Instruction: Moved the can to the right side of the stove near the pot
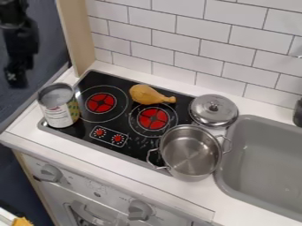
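Observation:
At the upper left, off the counter, hangs the black gripper point(16, 75), left of the wooden panel and away from the can. The can point(59, 109), with a white and green label, stands upright on the left end of the black stove point(118, 126). An open silver pot point(190, 152) with two side handles sits at the stove's right front corner, partly over the white counter.
A yellow toy drumstick point(151, 95) lies on the back of the stove. The silver lid point(213, 110) rests behind the pot at the stove's right edge. A grey sink point(268, 154) is at the right, below a tiled wall point(206, 39).

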You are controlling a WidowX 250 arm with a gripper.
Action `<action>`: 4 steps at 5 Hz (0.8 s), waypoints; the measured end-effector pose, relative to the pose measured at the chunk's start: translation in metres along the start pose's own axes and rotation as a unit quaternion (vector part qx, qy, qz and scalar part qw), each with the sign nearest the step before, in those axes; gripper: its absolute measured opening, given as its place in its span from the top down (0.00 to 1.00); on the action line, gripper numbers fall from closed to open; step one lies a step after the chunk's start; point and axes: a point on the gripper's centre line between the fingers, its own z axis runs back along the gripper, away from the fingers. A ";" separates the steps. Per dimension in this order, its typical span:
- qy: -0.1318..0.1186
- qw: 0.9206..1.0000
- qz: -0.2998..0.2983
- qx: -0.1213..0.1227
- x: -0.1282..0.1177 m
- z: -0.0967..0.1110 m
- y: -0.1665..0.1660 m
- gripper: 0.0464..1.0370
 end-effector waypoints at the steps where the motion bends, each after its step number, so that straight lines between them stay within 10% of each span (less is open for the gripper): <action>1: -0.010 1.000 -0.019 -0.005 0.000 -0.013 -0.002 0.04; 2: -0.067 0.996 -0.045 -0.026 0.006 -0.027 -0.006 0.04; 4: -0.051 0.996 -0.062 -0.030 0.015 -0.032 -0.010 0.04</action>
